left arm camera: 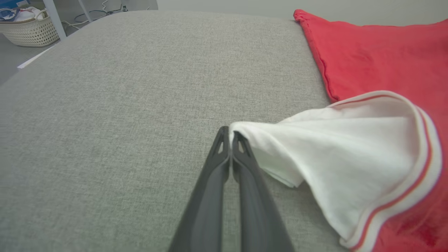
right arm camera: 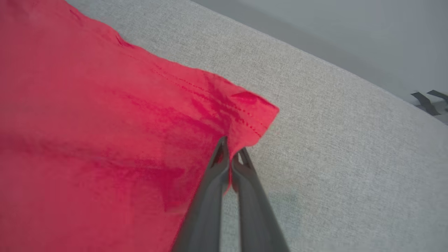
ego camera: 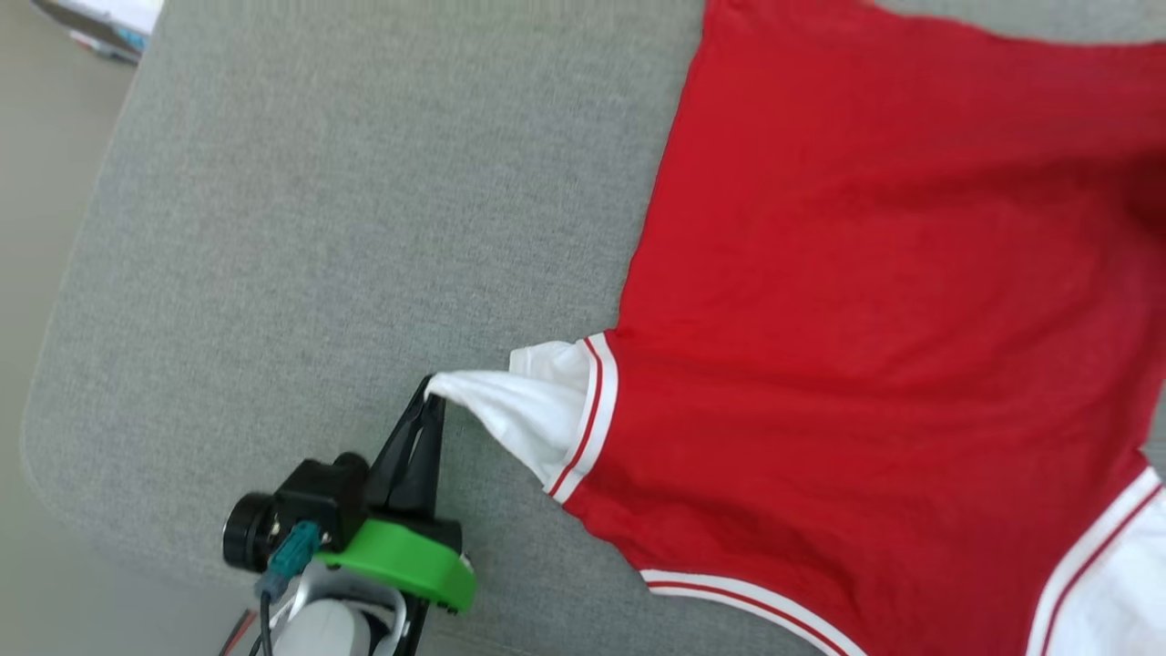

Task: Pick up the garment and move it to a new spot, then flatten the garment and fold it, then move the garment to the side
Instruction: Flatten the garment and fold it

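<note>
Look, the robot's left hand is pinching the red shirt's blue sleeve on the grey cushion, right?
Not quite. The sleeve is white, not blue. The left wrist view shows the left hand pinching the red shirt's white sleeve on the grey cushion.

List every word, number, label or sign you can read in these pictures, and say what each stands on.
None can be read.
The red jersey: plain cloth and striped trim, no lettering on the visible side.
The white-and-blue item at the head view's top-left corner: too blurred to read.
The wicker basket: no label visible.
</note>
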Controlling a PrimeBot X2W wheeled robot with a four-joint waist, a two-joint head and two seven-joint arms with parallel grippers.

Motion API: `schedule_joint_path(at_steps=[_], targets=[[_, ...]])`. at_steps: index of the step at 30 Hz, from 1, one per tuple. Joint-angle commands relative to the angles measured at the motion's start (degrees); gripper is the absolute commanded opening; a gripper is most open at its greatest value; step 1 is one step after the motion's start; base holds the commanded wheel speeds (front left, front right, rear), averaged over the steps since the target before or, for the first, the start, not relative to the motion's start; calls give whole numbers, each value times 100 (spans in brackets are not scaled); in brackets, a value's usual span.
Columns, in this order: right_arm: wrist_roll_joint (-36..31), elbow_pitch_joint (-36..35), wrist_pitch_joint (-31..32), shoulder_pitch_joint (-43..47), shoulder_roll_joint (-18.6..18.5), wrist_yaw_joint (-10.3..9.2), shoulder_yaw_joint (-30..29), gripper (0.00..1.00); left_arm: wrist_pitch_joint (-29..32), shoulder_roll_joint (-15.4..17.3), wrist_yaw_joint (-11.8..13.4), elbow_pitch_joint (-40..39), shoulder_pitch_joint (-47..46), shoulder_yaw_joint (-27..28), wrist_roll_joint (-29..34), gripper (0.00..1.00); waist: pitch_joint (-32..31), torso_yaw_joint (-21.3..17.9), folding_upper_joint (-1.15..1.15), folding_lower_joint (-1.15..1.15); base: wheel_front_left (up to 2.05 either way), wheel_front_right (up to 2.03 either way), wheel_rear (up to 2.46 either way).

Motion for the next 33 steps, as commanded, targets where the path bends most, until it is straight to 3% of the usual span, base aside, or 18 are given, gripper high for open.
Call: schedule_joint_path(at_steps=[1,10,19,25,33], targets=[[75,-94,-87,174,-96,-1,64,0,-18,52,-20,32,93,50,47,0,-596,-376,0,0,0,0,0],[701,-908,-479,2029,-768,-1,205,0,-18,180,88,120,736,360,-41,0,-1462,-901,0,0,0,0,0],[985,-1394,-404,3927,-901,-1,-38,0,-18,195,119,138,1057,443,-72,0,-1816,-1072,0,0,0,0,0],[1106,-1499,-400,5278,-639,-1,-307,0,-18,209,125,173,1127,442,-83,0,-1922,-1083,0,0,0,0,0],[941,-1250,-645,6156,169,-1,-599,3,-18,201,120,246,1139,403,-98,0,-1939,-1066,0,0,0,0,0]])
